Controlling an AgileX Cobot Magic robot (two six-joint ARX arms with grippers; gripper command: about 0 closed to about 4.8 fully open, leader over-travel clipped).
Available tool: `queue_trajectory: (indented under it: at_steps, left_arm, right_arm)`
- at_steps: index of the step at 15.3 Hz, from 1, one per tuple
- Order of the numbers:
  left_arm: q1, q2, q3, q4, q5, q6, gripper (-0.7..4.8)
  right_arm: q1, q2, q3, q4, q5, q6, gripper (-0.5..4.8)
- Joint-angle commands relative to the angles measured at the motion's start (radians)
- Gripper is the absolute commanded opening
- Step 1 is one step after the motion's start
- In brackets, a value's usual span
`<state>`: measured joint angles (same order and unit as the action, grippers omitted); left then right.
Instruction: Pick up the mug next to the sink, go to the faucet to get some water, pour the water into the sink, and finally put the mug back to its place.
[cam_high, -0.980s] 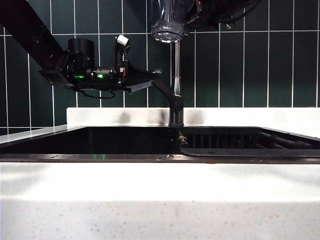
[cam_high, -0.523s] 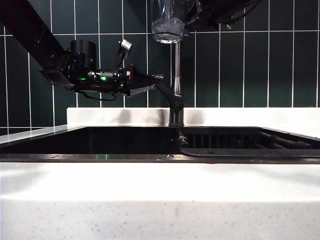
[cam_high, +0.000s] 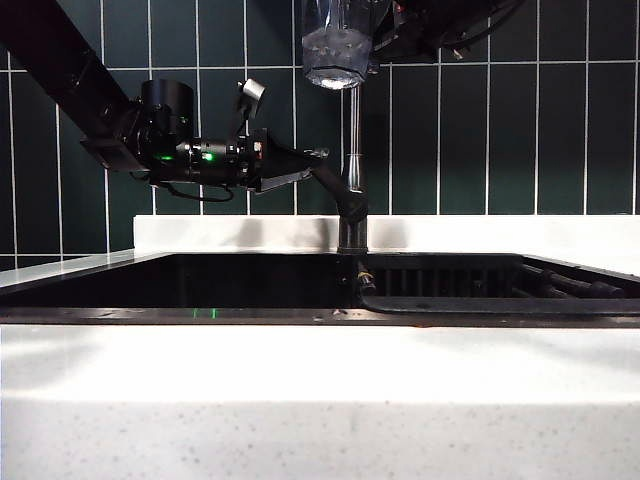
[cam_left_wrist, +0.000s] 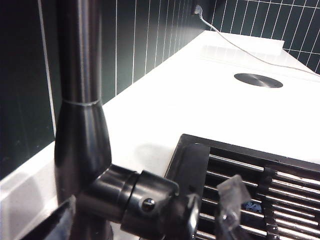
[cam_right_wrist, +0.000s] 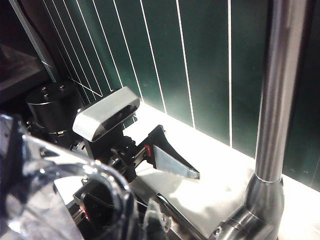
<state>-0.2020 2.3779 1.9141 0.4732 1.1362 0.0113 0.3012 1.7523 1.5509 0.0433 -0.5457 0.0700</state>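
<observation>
Left gripper (cam_high: 318, 163) reaches in from the left of the exterior view with its jaws spread on either side of the lever handle (cam_high: 327, 185) of the faucet (cam_high: 352, 150); whether the fingers touch the lever cannot be told. The right wrist view shows one of the left gripper's clear-padded fingers (cam_right_wrist: 172, 162) just beside the faucet's pipe (cam_right_wrist: 276, 90). Right gripper (cam_high: 375, 40) sits at the top edge of the exterior view, clamped on the mug (cam_high: 338, 42), which hangs high above the sink (cam_high: 180, 285) beside the top of the pipe. The mug's thick base shows bright, bubbly patches; whether water is inside cannot be told. The sink basin is black, with nothing visible inside its left part, and a ribbed rack (cam_high: 480, 285) fills its right part. The left wrist view shows a round dark disc (cam_left_wrist: 258, 80) set in the white counter (cam_left_wrist: 200, 95) beyond the rack (cam_left_wrist: 250, 175), and a white cable (cam_left_wrist: 235, 45) running to the green tiled wall (cam_high: 500, 140).
</observation>
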Motion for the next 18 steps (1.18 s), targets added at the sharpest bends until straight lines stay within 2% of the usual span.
queue_trajectory:
  at_steps: [1, 5, 11, 15, 18]
  left_arm:
    - [-0.01, -0.003, 0.004, 0.005, -0.008, 0.019, 3.63]
    - [-0.011, -0.003, 0.004, 0.006, -0.061, 0.019, 3.63]
    - [-0.011, -0.003, 0.003, 0.005, -0.213, 0.019, 3.63]
    - [-0.014, -0.003, 0.003, -0.029, -0.398, 0.019, 3.63]
    - [-0.024, -0.003, 0.003, -0.04, -0.39, 0.042, 3.63]
  right_arm:
    - [0.0, -0.007, 0.007, 0.028, -0.006, 0.004, -0.06]
    - [0.0, -0.007, 0.007, 0.028, -0.007, 0.004, -0.06]
    - [0.0, -0.007, 0.007, 0.029, -0.007, 0.003, -0.06]
    - [0.0, -0.007, 0.007, 0.029, -0.007, 0.0, -0.06]
    - [0.0, -0.007, 0.007, 0.027, -0.007, -0.012, -0.06]
